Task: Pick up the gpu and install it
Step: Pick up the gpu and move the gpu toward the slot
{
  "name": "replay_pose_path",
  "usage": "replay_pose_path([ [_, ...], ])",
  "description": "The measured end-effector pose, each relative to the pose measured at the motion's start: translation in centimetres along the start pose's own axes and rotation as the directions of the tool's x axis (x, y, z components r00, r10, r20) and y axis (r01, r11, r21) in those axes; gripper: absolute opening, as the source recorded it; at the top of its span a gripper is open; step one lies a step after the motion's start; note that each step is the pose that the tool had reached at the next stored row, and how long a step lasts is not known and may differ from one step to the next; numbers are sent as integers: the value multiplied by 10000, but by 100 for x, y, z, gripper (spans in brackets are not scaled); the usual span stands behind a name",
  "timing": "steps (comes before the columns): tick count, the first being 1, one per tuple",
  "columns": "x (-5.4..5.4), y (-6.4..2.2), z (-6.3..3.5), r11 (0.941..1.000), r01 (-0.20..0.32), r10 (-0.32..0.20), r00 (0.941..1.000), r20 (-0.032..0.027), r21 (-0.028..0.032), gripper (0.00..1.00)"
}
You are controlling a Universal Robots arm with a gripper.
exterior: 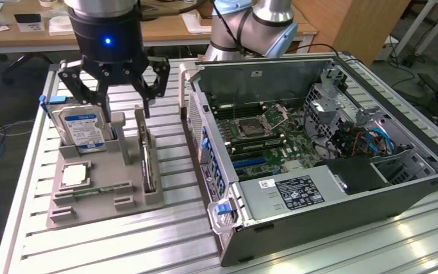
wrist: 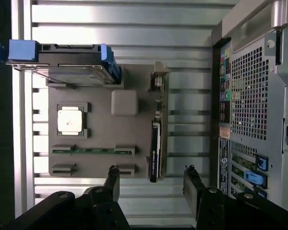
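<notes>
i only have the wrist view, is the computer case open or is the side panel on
observer: Open. The computer case lies on its side, panel off, with the motherboard facing up.
operator: how high is the tool
observer: Some way up. The tool hangs open over the tray, fingertips well above the top of the gpu, which stands on edge.
operator: whats that blue-edged thing
observer: A hard drive, upright in the tray, with a blue-white label on its face.
</notes>
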State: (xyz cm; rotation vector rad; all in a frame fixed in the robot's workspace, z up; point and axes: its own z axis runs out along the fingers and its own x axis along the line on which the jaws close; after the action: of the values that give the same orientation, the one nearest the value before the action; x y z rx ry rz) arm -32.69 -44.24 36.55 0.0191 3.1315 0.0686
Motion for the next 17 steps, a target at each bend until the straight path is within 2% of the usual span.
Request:
replay_pose_path([
  [2,-1,-26,36,10000,2,-2,10000,1,-1,65],
  [10,-72,-30,181,10000,1,-1,10000,0,1,65],
  [12,-79,-8,217,10000,-1,1,10000,-4,8,65],
  [15,-79,91,277,10000,0,0,10000,-2,18,65],
  [17,-78,109,316,10000,0,0,10000,1,24,65],
])
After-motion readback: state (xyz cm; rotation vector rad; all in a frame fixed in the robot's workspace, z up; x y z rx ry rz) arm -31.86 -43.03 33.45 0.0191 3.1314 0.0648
